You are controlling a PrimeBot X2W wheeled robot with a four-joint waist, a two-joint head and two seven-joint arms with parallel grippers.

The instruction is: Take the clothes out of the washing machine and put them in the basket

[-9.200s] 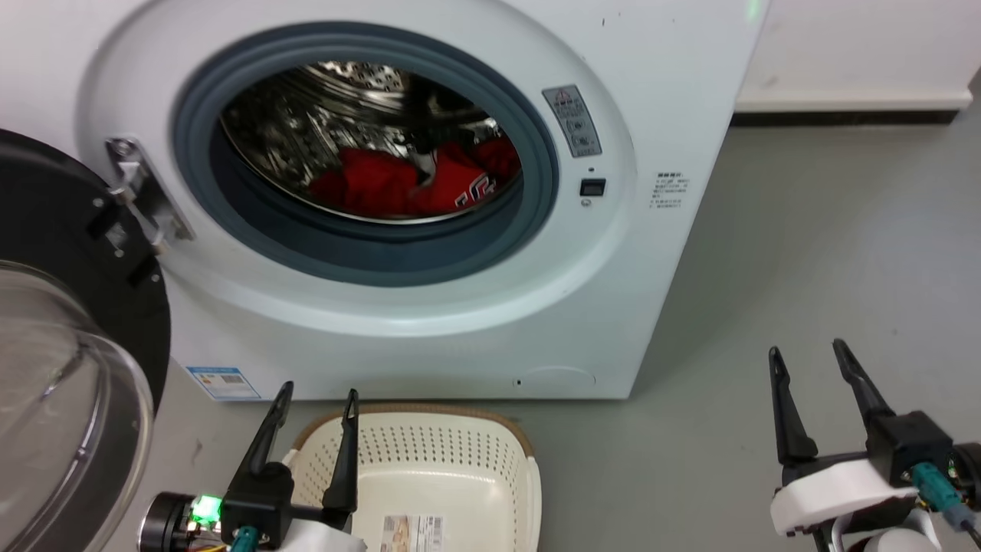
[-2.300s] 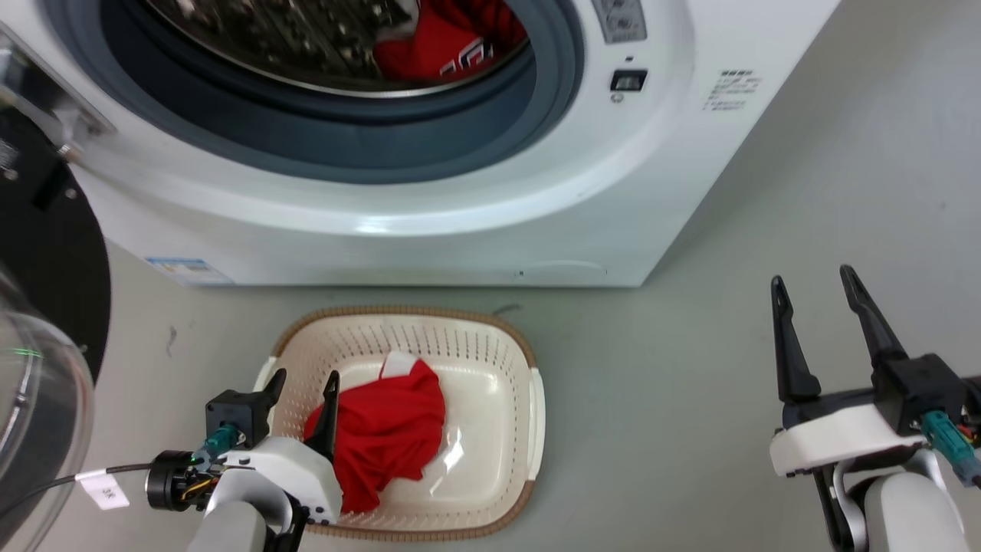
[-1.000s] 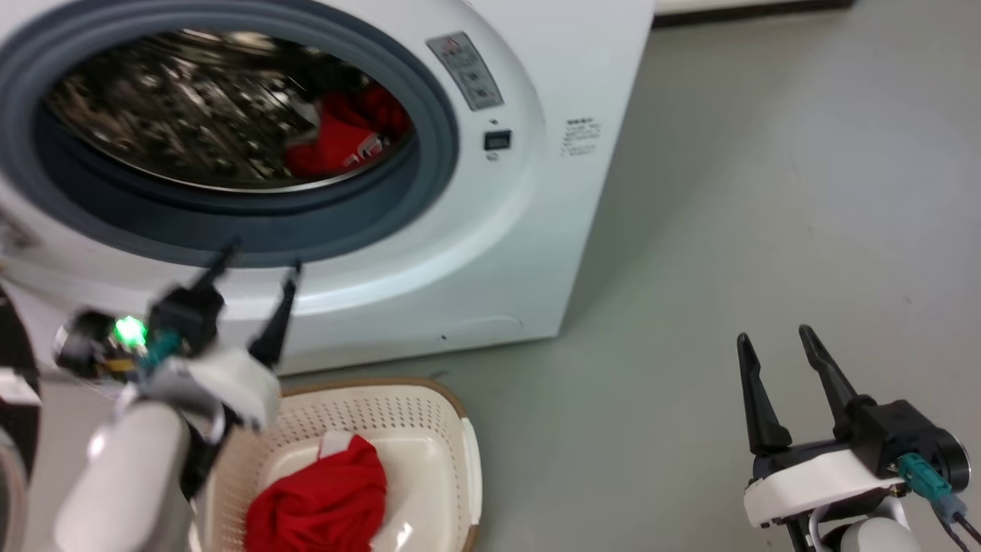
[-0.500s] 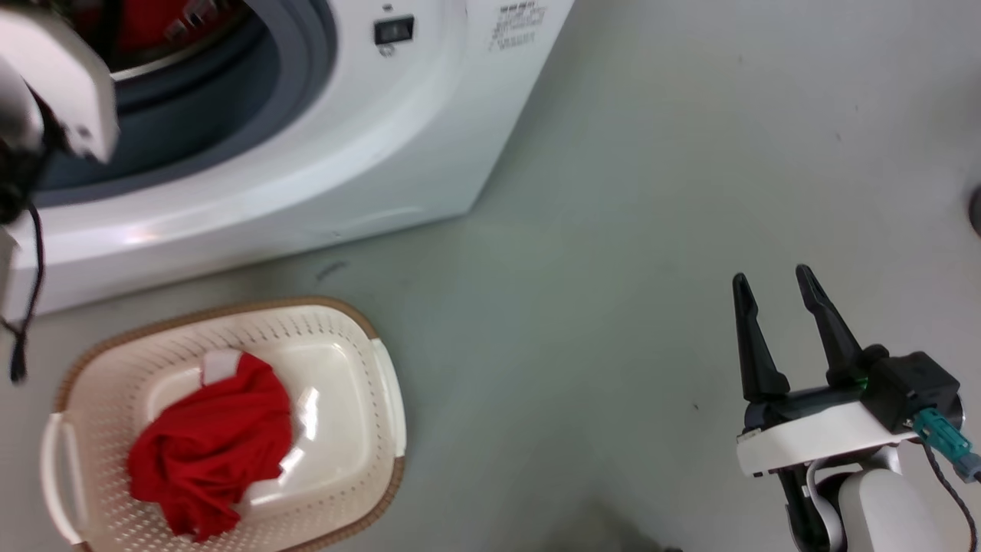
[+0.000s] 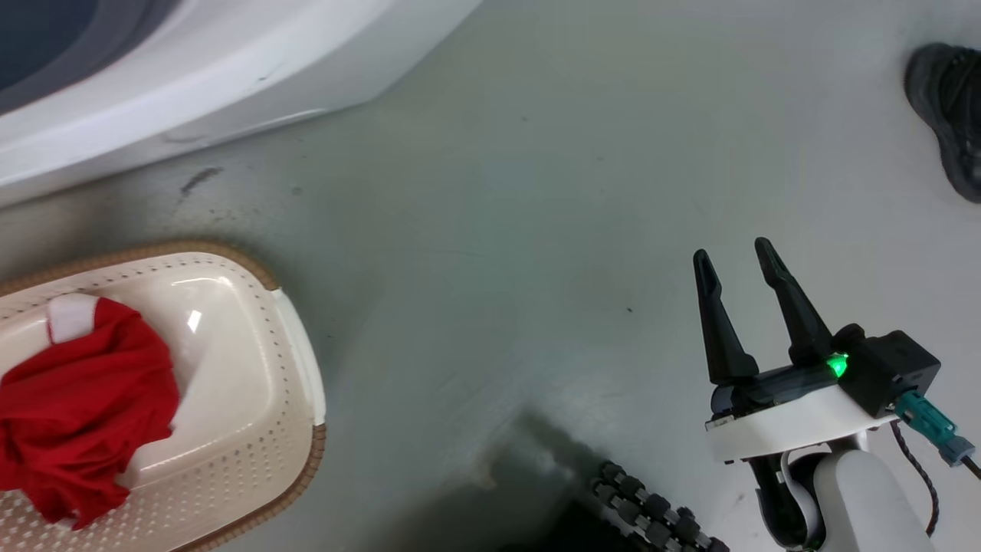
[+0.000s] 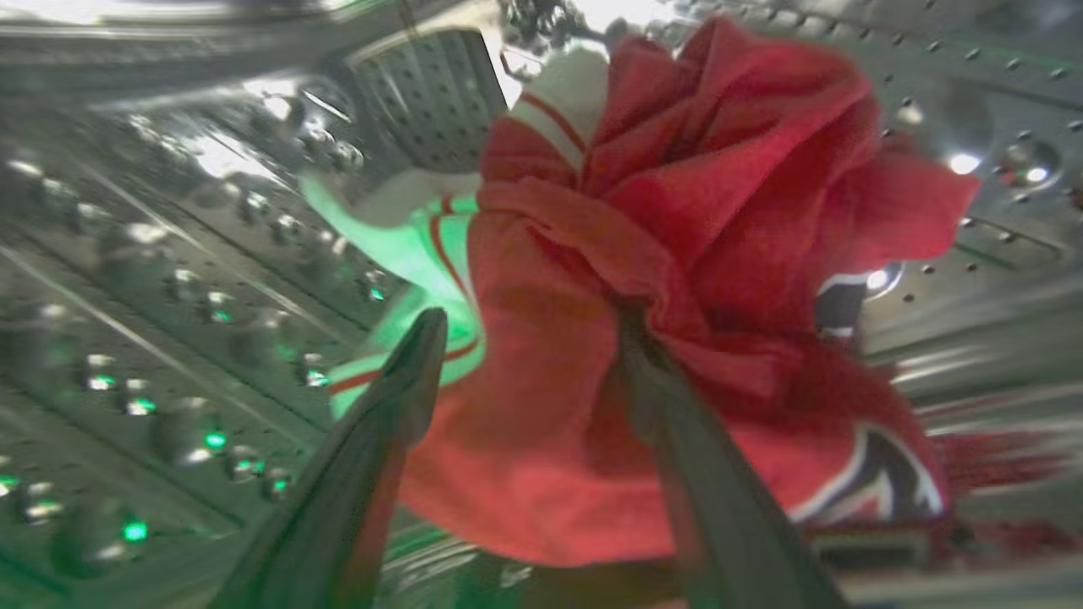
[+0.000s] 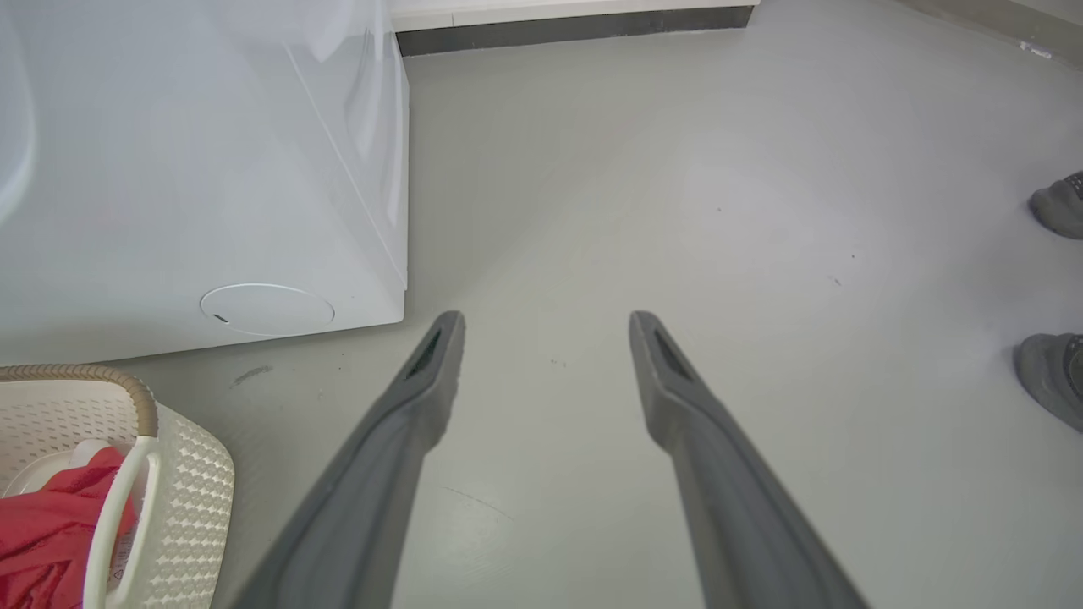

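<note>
Left gripper (image 6: 529, 338): my jaws are spread wide inside the drum (image 6: 127, 296). A fold of the clothes (image 6: 677, 211) is bunched between them, and one finger is pushed into it.
Right gripper (image 5: 732, 253): wide and empty, hanging over the floor (image 5: 498, 192), 4 o'clock in the head view.
Clothes: soft crumpled red heap with white striped trim. A second red piece (image 5: 77, 399) lies in the basket (image 5: 230, 322).
Basket: 8 o'clock, cream perforated plastic with a brown woven rim, near the washing machine (image 5: 191, 69).
Around: dark shoe (image 5: 946, 115) at 2 o'clock. The drum is shiny dimpled steel.

Laundry corner: washing machine (image 7: 169, 169), basket (image 5: 257, 429), grey floor (image 5: 498, 230).
</note>
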